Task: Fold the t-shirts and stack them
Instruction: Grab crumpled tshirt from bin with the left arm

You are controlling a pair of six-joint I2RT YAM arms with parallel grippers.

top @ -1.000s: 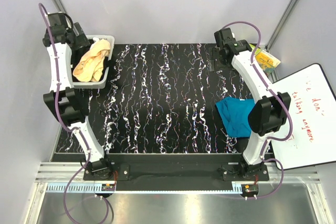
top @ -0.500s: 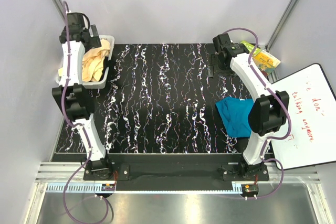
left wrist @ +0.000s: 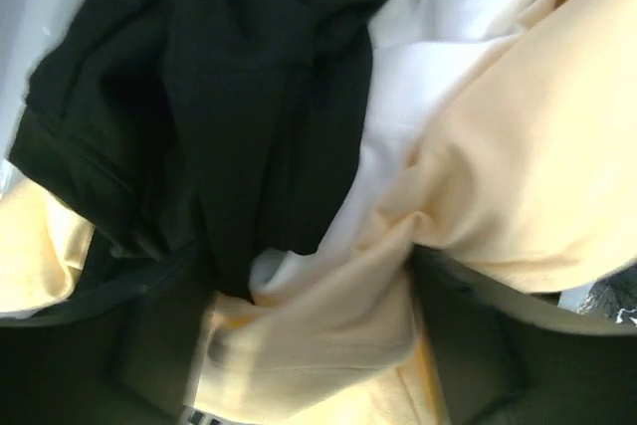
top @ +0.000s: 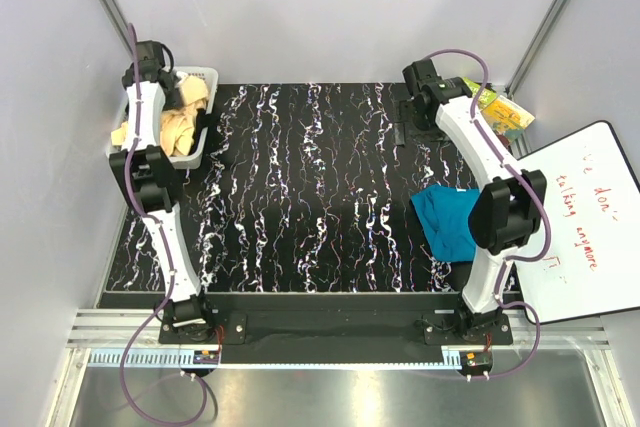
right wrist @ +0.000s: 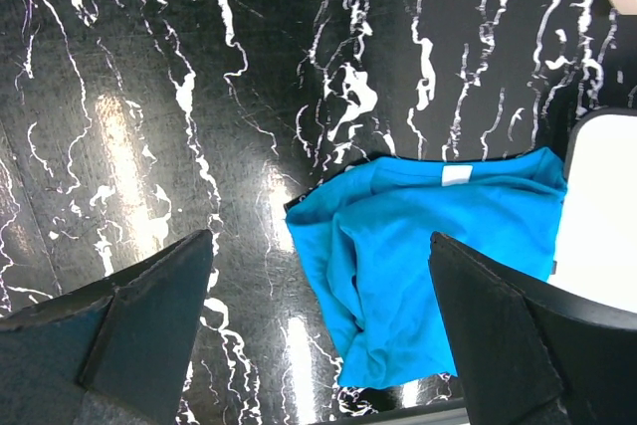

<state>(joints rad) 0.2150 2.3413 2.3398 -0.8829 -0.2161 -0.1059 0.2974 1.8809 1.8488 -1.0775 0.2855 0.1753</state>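
Black marble-look table (top: 300, 197) with white veining, pale grey walls all round, and the action is at the far left corner, where the pale grey plastic bin (top: 205, 75) sits. The left jaws are down inside it, buried in laundry. On the left wrist view, a bunch of the pale peach-yellow t-shirt (left wrist: 518, 146) lies right between the two dark fingers (left wrist: 149, 365) and fills the gap. Whether they have actually bitten down on it, I cannot tell. Tangled against it are a black cloth garment (left wrist: 229, 97) and a white cloth piece (left wrist: 428, 37), both pressed up to the peach fabric.

Over on the right, the right jaws stand wide open, holding nothing, hanging above the table. Below them the teal-blue t-shirt (right wrist: 428, 256) lies loosely bunched on the near right part of the table, just beside the white board with red handwriting (top: 580, 217).

My read: this is the pick of the peach shirt, and its folding is not yet begun.

Now the danger points. If the bite takes only a thin fold, the soft cloth could slide out on the lift. If the black or white cloth is caught in the bunch, it comes up too and spills onto the table. And a shirt snagging the rim could drag or tip that light bin.
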